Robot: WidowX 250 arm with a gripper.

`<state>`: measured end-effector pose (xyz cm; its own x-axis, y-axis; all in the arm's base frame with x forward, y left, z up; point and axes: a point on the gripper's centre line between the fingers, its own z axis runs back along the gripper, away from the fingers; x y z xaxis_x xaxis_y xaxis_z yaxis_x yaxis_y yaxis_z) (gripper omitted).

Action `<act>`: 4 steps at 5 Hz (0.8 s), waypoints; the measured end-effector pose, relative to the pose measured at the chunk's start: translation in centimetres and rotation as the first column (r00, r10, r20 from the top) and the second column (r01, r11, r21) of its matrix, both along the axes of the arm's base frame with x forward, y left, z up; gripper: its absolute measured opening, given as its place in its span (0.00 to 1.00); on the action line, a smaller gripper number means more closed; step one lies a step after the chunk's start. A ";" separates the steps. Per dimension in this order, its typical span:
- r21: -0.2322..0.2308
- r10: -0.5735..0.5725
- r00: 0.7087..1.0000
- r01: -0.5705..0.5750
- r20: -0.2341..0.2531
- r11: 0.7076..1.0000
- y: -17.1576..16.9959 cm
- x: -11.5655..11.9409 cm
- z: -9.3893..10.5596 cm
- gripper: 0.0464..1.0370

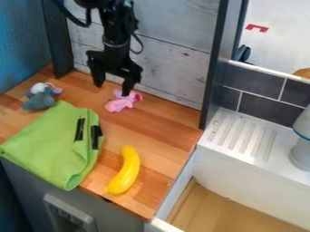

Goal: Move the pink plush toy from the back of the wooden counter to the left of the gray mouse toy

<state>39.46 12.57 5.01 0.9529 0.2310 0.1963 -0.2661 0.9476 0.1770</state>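
Nearest, a yellow banana (pixel 128 172) lies by the front edge of the wooden counter (pixel 167 136), left of the sink (pixel 254 170). Beside it, a green cloth (pixel 45 140) with 2 black strips (pixel 79 129) reaches that same edge. Bare wood stretches from the banana back to the pink toy (pixel 119 105), and more runs rightward to the counter's side edge by the sink. The pink toy, small, lumpy and soft-looking, with darker pink at 1 side, lies toward the back of the counter, near the pale plank wall (pixel 169 68). Well to its left, a gray toy (pixel 40 100) with a white patch sits just behind the cloth. Over the pink toy hangs the gripper (pixel 113 89), its 2 fingers spread wide with nothing held between them; 1 fingertip is right at the toy's top, though contact is unclear. A dark post (pixel 213 68) stands farther right.
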 end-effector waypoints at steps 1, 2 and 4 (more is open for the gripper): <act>-0.033 -0.009 0.999 0.008 -0.037 0.999 0.4 0.4 -0.9 0.96; -0.075 -0.021 0.998 0.017 -0.056 0.997 0.8 0.0 -1.3 0.96; -0.117 -0.048 0.996 0.039 -0.075 0.992 0.9 -0.2 -2.8 0.92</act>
<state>39.28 13.44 2.24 0.9740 0.2055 0.0955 -0.2137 0.9732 0.0845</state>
